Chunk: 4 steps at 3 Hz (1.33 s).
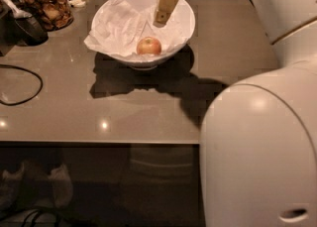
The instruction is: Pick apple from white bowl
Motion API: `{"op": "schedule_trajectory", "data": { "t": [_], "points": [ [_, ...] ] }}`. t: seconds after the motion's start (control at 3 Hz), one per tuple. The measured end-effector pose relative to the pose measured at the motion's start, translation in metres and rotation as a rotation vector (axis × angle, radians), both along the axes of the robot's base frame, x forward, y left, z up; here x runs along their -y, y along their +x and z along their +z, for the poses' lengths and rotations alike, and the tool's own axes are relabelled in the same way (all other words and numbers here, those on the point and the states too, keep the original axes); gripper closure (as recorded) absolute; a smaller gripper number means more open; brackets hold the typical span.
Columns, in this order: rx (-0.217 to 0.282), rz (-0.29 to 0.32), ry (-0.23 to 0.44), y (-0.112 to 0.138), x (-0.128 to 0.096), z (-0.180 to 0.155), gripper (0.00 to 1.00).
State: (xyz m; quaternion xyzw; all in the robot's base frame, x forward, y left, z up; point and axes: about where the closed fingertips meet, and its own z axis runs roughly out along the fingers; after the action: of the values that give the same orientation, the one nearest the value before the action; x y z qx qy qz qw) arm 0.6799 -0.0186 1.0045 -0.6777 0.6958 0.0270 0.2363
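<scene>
The apple (pixel 148 46), small, reddish-orange with a yellow-green patch, lies in the white bowl (pixel 185 20) on crumpled white paper (pixel 119 25). The bowl stands at the far middle of the grey table. My gripper (pixel 161 20) reaches down from the top edge over the bowl's inside, a little above and to the right of the apple, not touching it.
A glass jar of brown snacks (pixel 45 0) stands at the far left, with a dark scoop (pixel 25 20) beside it. A black cable (pixel 20 85) loops on the table's left. My white arm body (pixel 262 146) fills the right foreground. The table's front edge (pixel 99 142) runs across the middle.
</scene>
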Motion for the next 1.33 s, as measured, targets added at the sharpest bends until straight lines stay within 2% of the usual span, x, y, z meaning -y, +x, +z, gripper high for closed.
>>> {"op": "schedule_trajectory", "data": {
  "t": [0.67, 1.0, 1.33],
  "points": [
    [-0.023, 0.004, -0.019, 0.021, -0.01, -0.021, 0.3],
    [-0.045, -0.004, -0.03, 0.03, -0.011, -0.037, 0.38],
    [-0.063, -0.009, -0.036, 0.035, -0.011, -0.049, 0.39]
  ]
}}
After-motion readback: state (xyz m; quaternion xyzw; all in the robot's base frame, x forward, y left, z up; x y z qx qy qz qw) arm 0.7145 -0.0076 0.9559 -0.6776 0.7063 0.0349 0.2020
